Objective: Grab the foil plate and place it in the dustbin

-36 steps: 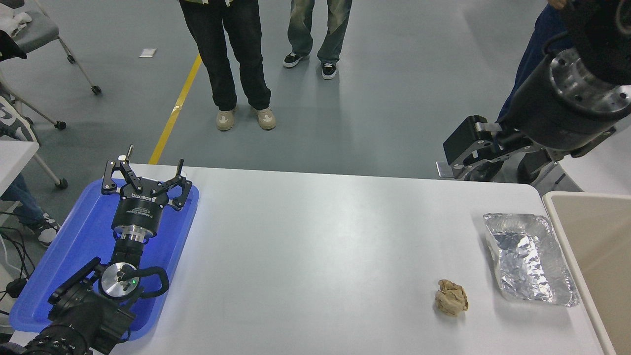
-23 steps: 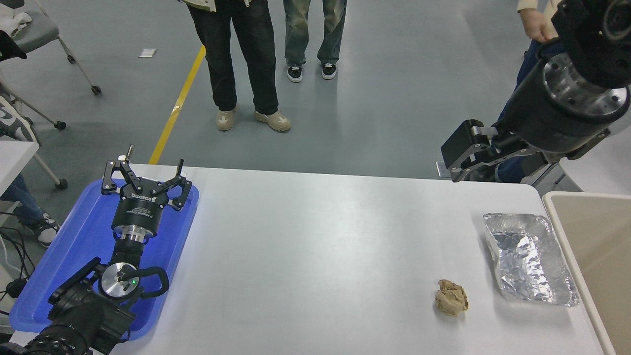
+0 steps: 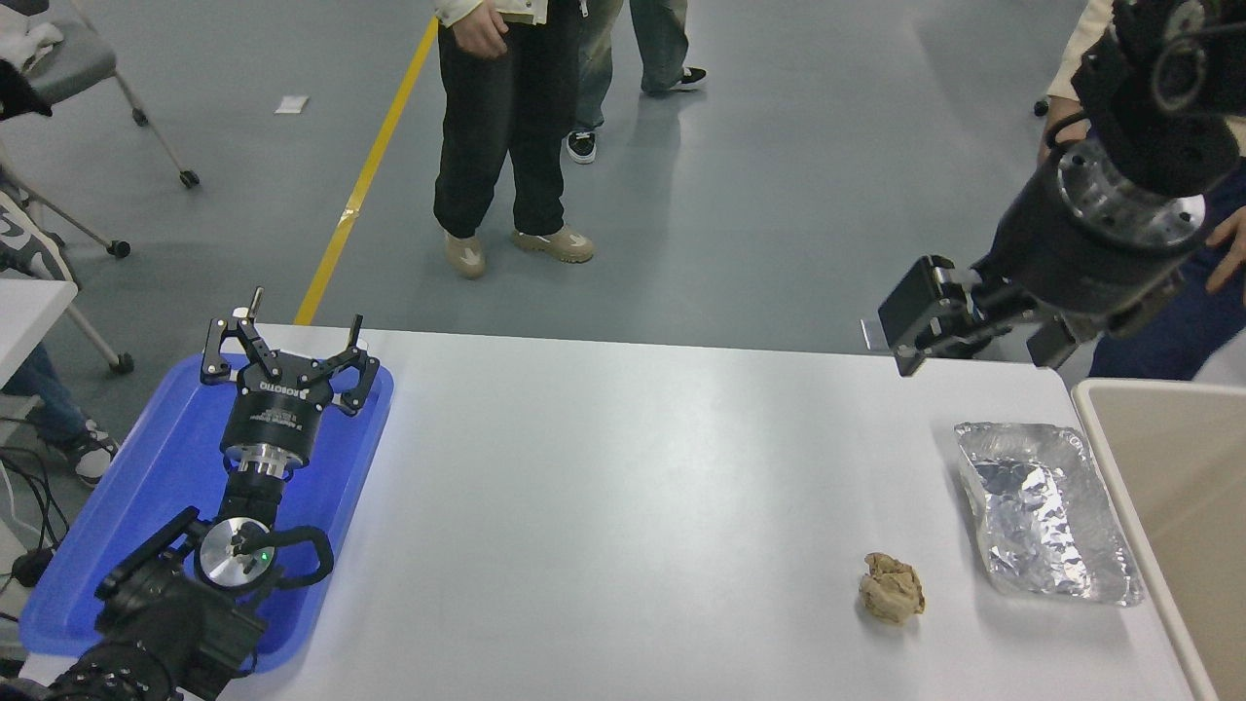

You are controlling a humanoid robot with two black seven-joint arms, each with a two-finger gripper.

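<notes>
Foil plate (image 3: pixel 1046 511): lies flat on the white worktop (image 3: pixel 623 506) at its right side, long edge just beside the dustbin; nothing holds it.
Dustbin (image 3: pixel 1183 487): beige container with a pale rim at the worktop's right edge; only part shows.
Right tool (image 3: pixel 925 326): raised over the worktop's far right corner, well apart from the foil plate and carrying nothing; its fingers stand wide apart.
Left tool (image 3: pixel 287 355): parked over the blue tray (image 3: pixel 146 506) at lower left, fingers spread apart, empty.
Paper ball (image 3: pixel 891 587): small crumpled brown ball near the plate's near-left corner, not touching it.
People: legs on the floor beyond the worktop; a hand beside the right arm.
Handling, judged: thin foil, very light, easily dented, and likely to slide when nudged.
Hold, judged: pinch the raised rim on the long left side, clear of the dustbin wall, with gentle pressure.
Stage, judged: approach; pickup not yet begun.
</notes>
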